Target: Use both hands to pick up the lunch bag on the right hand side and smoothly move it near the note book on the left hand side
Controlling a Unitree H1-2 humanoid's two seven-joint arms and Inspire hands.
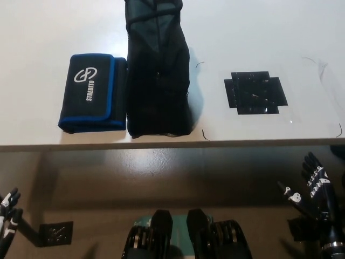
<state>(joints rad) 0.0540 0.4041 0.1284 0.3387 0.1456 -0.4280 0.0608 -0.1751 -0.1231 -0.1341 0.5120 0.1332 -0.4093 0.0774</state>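
On the white tabletop point(259, 32) the dark lunch bag point(158, 70) is seen lying lengthwise, its far end cut off by the picture's upper edge and its near end close to the front edge of the tabletop; its left side is pressed against a black case point(92, 92) edged in blue, which bears a white logo and lettering; the two are touching along the case's right side. To the right of the bag, well apart from it, a patch of black tape point(255, 92) is stuck flat on the tabletop; thin curved marks are visible near the bag's right side and by the far right edge, though what they are cannot be told. Below the tabletop's front edge a brown, glossy floor point(161, 172) is shown, with two small dark squares at the lower left and lower right. The white left hand point(7, 216) is found at the lower left corner, low and well away from the tabletop, only partly in view; nothing is held in it, and its fingers are spread. The black right hand point(312, 189) is raised at the lower right, below the tabletop's edge and well apart from the bag; its fingers are splayed and nothing is grasped.
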